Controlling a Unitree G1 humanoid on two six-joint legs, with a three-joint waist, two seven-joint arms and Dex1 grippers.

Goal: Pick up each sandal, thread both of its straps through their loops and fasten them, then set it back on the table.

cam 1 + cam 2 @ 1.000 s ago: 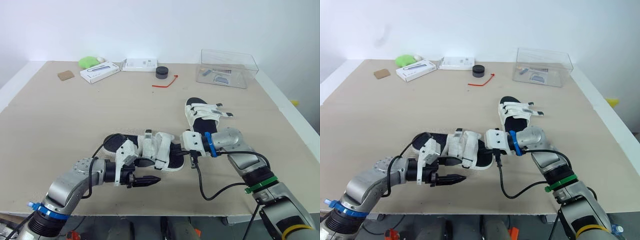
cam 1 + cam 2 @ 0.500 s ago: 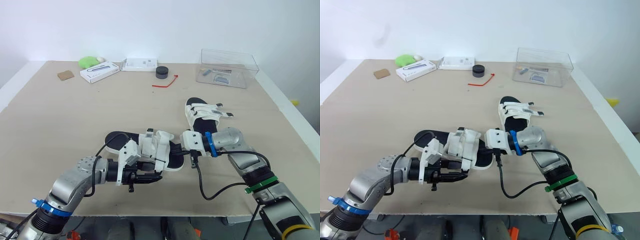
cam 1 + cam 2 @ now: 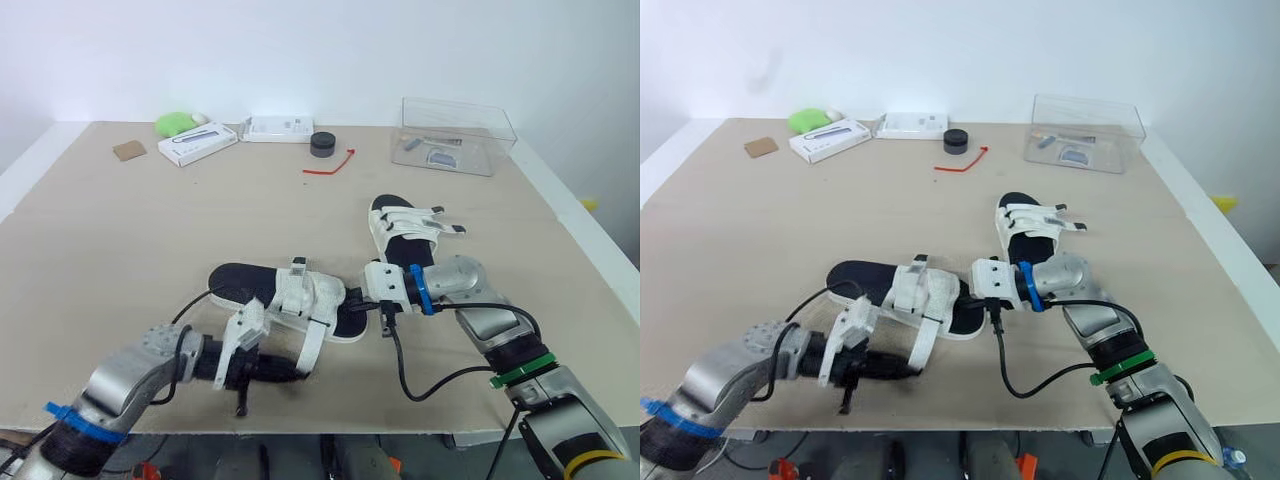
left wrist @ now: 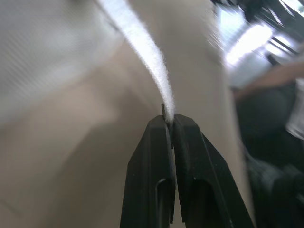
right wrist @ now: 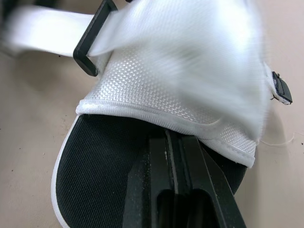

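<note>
Moved: left gripper (image 3: pixel 292 369) is drawn back toward the table's near edge since a second ago, taking the white fabric strap (image 3: pixel 312 342) with it.
Left gripper: pinched tight on the strap end, likely tensioning it for threading.
Sandal: black-soled sandal with white straps (image 3: pixel 240 283) lies mid-front on the beige tabletop (image 3: pixel 120 230).
Right gripper (image 3: pixel 352 300): shut, fingertips in the sandal's opening, seemingly anchoring it against the pull.
Second sandal: matching white-strapped sandal (image 3: pixel 405 225) lies flat just behind, no gripper on it.
Box: clear plastic box (image 3: pixel 500 128), far right, holds small grey-blue items (image 3: pixel 437 157), too small to identify.
</note>
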